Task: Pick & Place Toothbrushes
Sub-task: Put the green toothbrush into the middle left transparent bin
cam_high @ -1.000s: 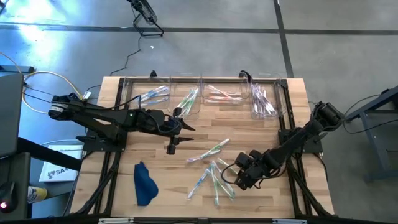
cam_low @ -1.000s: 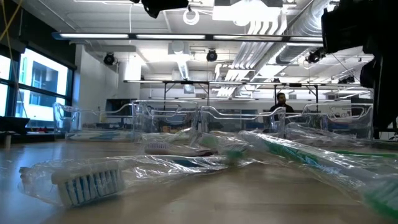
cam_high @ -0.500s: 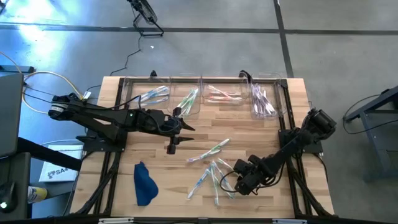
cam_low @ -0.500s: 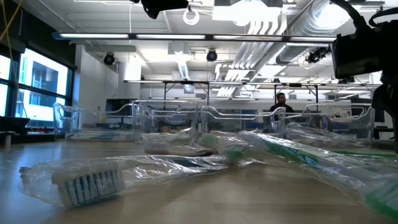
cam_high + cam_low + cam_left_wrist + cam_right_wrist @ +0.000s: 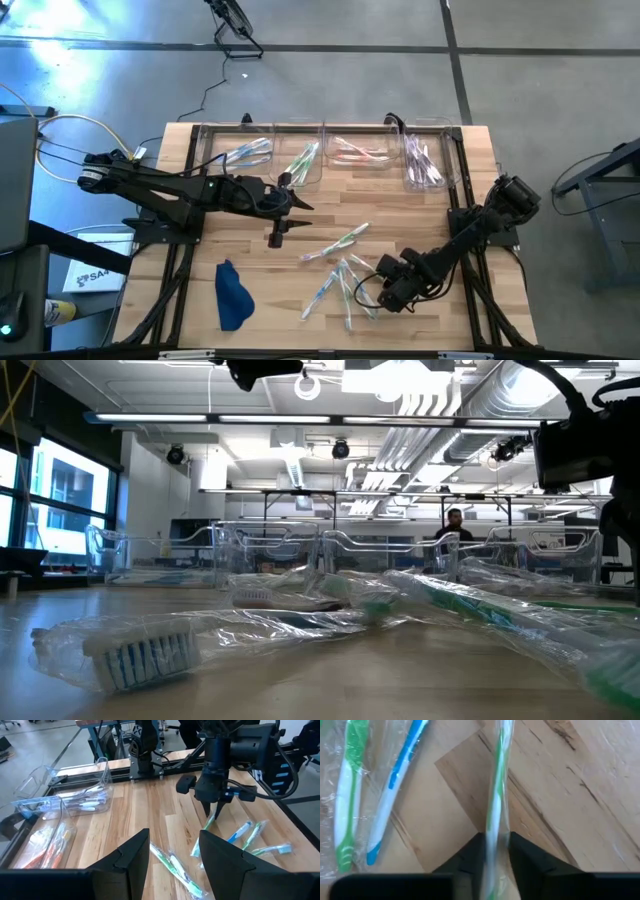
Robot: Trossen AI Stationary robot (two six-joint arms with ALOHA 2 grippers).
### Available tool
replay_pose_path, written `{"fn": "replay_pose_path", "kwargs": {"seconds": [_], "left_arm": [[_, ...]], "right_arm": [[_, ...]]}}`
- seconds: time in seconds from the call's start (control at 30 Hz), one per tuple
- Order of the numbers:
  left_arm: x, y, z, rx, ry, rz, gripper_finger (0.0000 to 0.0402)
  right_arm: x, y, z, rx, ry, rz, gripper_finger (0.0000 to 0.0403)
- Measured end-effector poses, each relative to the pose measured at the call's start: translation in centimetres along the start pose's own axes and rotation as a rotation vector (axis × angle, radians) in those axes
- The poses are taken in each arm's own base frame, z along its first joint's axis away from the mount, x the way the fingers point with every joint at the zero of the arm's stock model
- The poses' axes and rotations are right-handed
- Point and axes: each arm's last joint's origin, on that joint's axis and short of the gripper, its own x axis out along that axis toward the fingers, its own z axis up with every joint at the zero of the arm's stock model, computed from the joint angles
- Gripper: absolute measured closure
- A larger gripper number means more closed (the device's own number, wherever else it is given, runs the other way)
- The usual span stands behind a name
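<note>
Wooden tabletop, near its front edge | your right claw closing on green toothbrush amid loose toothbrushes | left claw apart above tabletop's middle

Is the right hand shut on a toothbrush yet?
Not yet. In the right wrist view the right hand is still closing its fingers around a green toothbrush lying on the table.

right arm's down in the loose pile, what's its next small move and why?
Probably finish closing, then lift straight up. The right gripper has its jaws closing on a green toothbrush lying on the table, beside two others. The bins are across the table, so it must clear the pile first.
</note>
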Motion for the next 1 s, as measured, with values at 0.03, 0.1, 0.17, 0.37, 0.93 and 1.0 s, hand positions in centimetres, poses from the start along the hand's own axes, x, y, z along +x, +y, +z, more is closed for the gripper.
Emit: {"fn": "replay_pose_path", "kwargs": {"seconds": [0.03,0.1,0.17,0.37,0.93,1.0], "left_arm": [[0.0,0.0,0.0,-0.008,0.000,0.000,0.0235],[0.0,0.0,0.0,-0.014,0.000,0.000,0.0235],[0.0,0.0,0.0,-0.016,0.000,0.000,0.0235],[0.0,0.0,0.0,-0.045,-0.001,-0.004,0.0235],[-0.1,0.1,1.2,-0.165,-0.130,-0.002,0.0235],[-0.1,0.2,1.7,-0.182,-0.174,-0.002,0.0235]], "right_arm": [[0.0,0.0,0.0,0.000,0.000,-0.002,0.0330],[0.0,-0.1,0.0,-0.001,0.002,-0.008,0.0356],[0.0,-0.1,0.0,-0.001,0.004,-0.008,0.0379],[-0.2,-0.1,0.0,0.010,0.017,-0.004,0.0384],[-5.3,-0.4,1.0,-0.068,-0.083,0.150,0.0388],[-6.2,-0.6,1.2,-0.065,-0.119,0.171,0.0388]]}}
